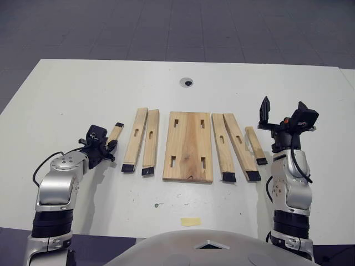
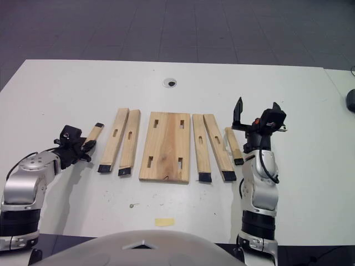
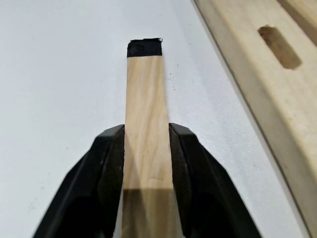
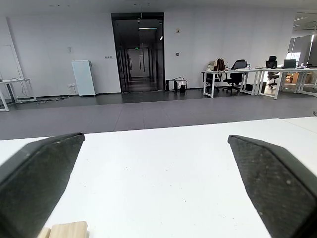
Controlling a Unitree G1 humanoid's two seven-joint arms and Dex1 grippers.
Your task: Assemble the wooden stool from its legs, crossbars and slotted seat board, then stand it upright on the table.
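Head view: seat board (image 1: 188, 145) flat on table (image 1: 83, 88); left gripper (image 1: 105, 147) at its 9 o'clock, right gripper (image 1: 283, 111) raised at 3 o'clock
Left wrist: left gripper clenched across short crossbar (image 3: 143, 99), likely to lift it
Right wrist: right gripper spread wide, empty, apparently waiting

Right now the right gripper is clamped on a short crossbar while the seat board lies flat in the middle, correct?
No: the left gripper clamps that crossbar, as the left wrist view shows. The right gripper is open. The seat board does lie flat in the middle.
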